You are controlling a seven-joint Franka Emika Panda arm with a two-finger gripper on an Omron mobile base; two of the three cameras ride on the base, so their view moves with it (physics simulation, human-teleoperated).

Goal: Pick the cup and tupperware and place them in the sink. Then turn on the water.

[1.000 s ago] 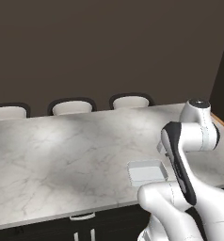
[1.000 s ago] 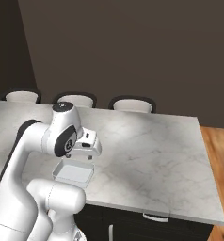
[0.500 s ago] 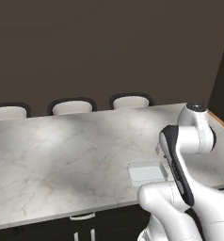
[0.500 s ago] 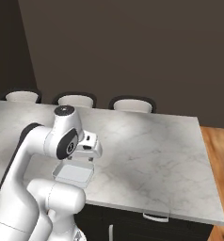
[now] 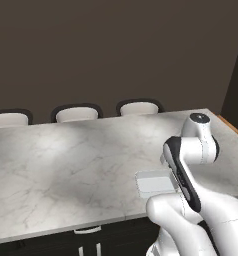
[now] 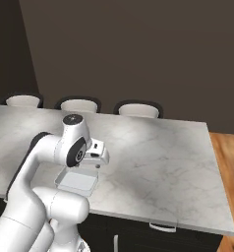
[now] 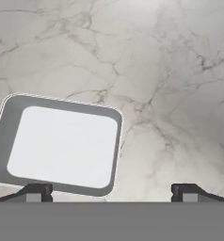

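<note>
You see the tupperware point(image 7: 62, 145) lying flat and upright on the marble counter point(image 7: 170, 94), near the counter's front edge; in the hand view it sits at about 8 o'clock from frame centre, apart from the right finger tip. The gripper point(image 7: 112, 190) hangs above the counter with its jaws spread wide and nothing between them; its left finger tip overlaps the container's near rim in the picture, though you cannot tell whether they touch. In the right base view, the tupperware point(image 6: 78, 180) lies at roughly 7 o'clock below the gripper point(image 6: 97, 164). In the left base view, the tupperware point(image 5: 153, 182) shows partly behind the arm. Three chairs point(image 5: 137, 108) stand along the far side.
</note>
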